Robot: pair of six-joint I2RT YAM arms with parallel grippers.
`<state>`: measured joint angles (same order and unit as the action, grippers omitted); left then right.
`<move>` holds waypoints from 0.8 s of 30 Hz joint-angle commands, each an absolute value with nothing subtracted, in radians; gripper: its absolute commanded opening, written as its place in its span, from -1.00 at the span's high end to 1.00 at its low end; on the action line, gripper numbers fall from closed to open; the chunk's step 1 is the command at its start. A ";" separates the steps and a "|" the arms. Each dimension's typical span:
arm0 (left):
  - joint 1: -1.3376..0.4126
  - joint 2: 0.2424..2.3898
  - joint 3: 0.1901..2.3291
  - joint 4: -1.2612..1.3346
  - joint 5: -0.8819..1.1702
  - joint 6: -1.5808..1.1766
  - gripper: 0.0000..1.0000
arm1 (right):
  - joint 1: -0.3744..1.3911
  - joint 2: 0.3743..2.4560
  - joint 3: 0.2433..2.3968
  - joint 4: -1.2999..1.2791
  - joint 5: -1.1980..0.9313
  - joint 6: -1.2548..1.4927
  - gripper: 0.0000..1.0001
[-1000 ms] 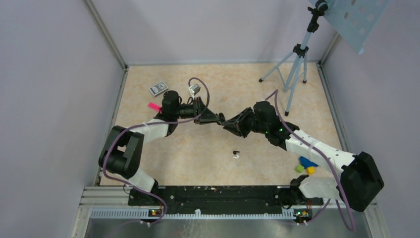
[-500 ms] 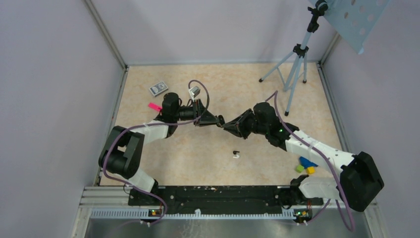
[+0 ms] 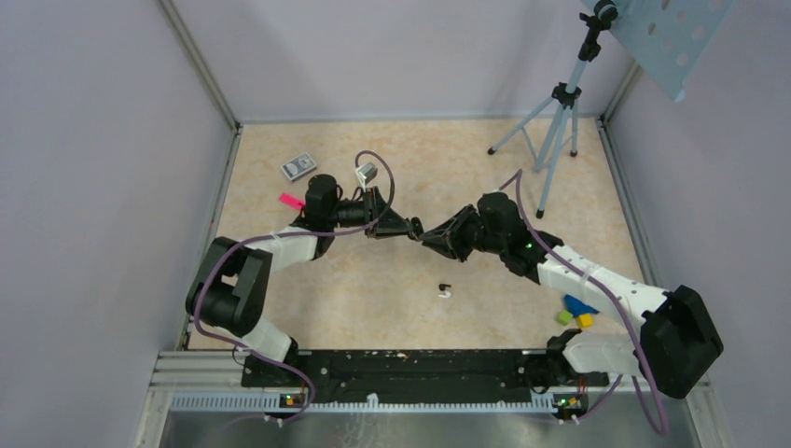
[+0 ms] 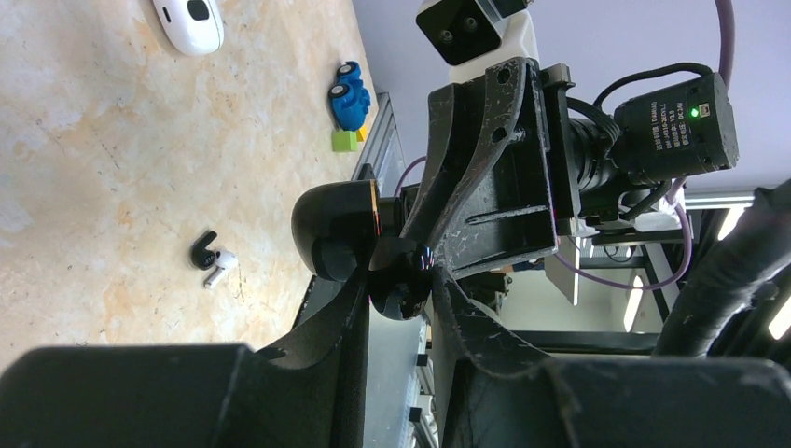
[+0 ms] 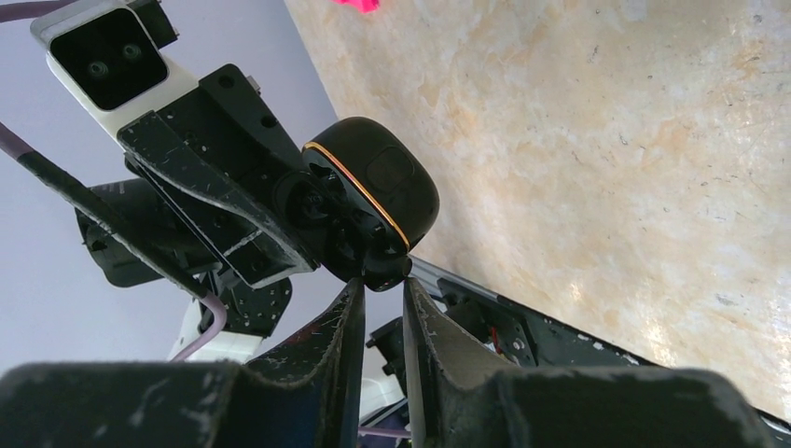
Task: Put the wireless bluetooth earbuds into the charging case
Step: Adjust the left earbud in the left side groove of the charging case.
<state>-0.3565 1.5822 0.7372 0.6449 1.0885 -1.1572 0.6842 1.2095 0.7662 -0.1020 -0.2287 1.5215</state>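
Left hand [image 4: 401, 285] grips black charging case [image 5: 373, 198].

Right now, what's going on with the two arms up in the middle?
Both arms meet in mid-air over the table. The left gripper is clamped on a black charging case that appears open. The right gripper has its nearly closed fingertips against the case; whether it carries an earbud is hidden. A black earbud and a white earbud lie together on the table, not yet inserted.
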 commanded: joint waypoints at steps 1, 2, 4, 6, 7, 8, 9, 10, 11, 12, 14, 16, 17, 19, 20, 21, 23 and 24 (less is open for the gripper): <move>-0.362 1.582 0.735 0.698 1.124 -1.152 1.00 | 0.678 1.210 0.798 -0.111 -0.213 1.491 0.61; -0.362 1.580 0.735 0.691 1.124 -1.146 1.00 | 0.678 1.209 0.801 -0.114 -0.210 1.485 0.61; -0.362 1.579 0.735 0.678 1.126 -1.133 1.00 | 0.678 1.209 0.812 -0.132 -0.202 1.468 0.62; -0.364 1.580 0.736 0.670 1.133 -1.127 1.00 | 0.678 1.209 0.823 -0.151 -0.192 1.451 0.63; -0.364 1.581 0.735 0.667 1.135 -1.125 1.00 | 0.678 1.208 0.827 -0.159 -0.187 1.442 0.63; -0.364 1.582 0.736 0.661 1.136 -1.121 1.00 | 0.678 1.210 0.830 -0.163 -0.185 1.434 0.63; -0.364 1.582 0.734 0.656 1.134 -1.117 1.00 | 0.678 1.210 0.833 -0.166 -0.183 1.426 0.64; -0.366 1.580 0.733 0.655 1.133 -1.113 1.00 | 0.678 1.210 0.836 -0.170 -0.180 1.421 0.64; -0.367 1.578 0.732 0.652 1.134 -1.109 1.00 | 0.678 1.212 0.839 -0.171 -0.180 1.412 0.65; -0.368 1.577 0.732 0.646 1.135 -1.106 1.00 | 0.678 1.212 0.840 -0.173 -0.179 1.410 0.65; -0.371 1.575 0.732 0.637 1.139 -1.100 1.00 | 0.678 1.212 0.842 -0.173 -0.179 1.399 0.65; -0.372 1.575 0.730 0.628 1.143 -1.095 1.00 | 0.678 1.213 0.843 -0.171 -0.181 1.391 0.64; -0.372 1.575 0.731 0.626 1.145 -1.093 1.00 | 0.678 1.213 0.845 -0.169 -0.181 1.385 0.64; -0.372 1.577 0.732 0.621 1.149 -1.091 1.00 | 0.678 1.216 0.849 -0.169 -0.182 1.373 0.64; -0.373 1.577 0.732 0.619 1.149 -1.091 1.00 | 0.678 1.216 0.851 -0.168 -0.183 1.366 0.65; -0.373 1.577 0.734 0.618 1.150 -1.091 1.00 | 0.678 1.217 0.852 -0.165 -0.184 1.359 0.64; -0.373 1.575 0.732 0.615 1.148 -1.084 1.00 | 0.678 1.217 0.854 -0.164 -0.185 1.350 0.65; -0.374 1.574 0.733 0.609 1.146 -1.079 1.00 | 0.678 1.216 0.854 -0.160 -0.186 1.346 0.65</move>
<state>-0.3637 1.5822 0.7364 0.5999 1.0981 -1.1095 0.6842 1.2140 0.8013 -0.1757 -0.2104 1.3857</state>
